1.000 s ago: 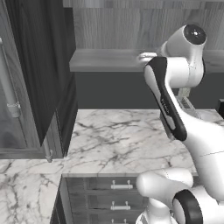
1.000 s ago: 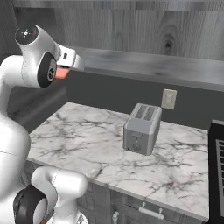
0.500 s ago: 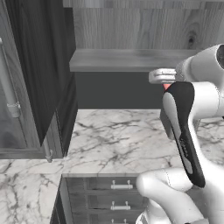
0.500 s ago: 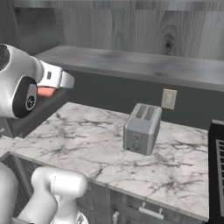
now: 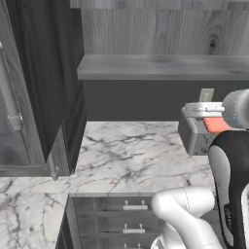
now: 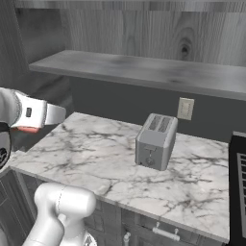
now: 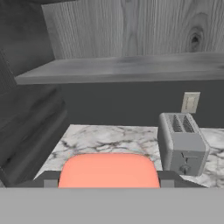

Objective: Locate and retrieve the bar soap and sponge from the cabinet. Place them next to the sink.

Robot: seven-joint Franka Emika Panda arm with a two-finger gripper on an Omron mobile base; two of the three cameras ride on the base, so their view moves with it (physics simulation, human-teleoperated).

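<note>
The salmon-pink bar soap (image 7: 108,169) sits between my gripper's fingers (image 7: 50,179), so my gripper (image 7: 108,180) is shut on it. In the left base view the soap (image 5: 217,125) hangs under the white hand at the right, in front of the toaster, with the gripper (image 5: 212,120) well below and in front of the cabinet shelf (image 5: 160,66). In the right base view the gripper (image 6: 30,126) and soap (image 6: 27,129) are at the far left, above the counter's left end. The cabinet shelf (image 7: 131,68) looks bare. The sponge and the sink are out of view.
A silver toaster (image 6: 154,141) stands on the white marble counter (image 6: 101,158) under a wall outlet (image 6: 185,108). A dark open cabinet door (image 5: 48,82) and a tall glass-fronted cabinet (image 5: 9,116) flank the left. Drawers (image 5: 131,219) lie below the counter.
The hand has drawn back from the cabinet shelf and come down toward the counter, still holding the soap. The base views have not shifted.
</note>
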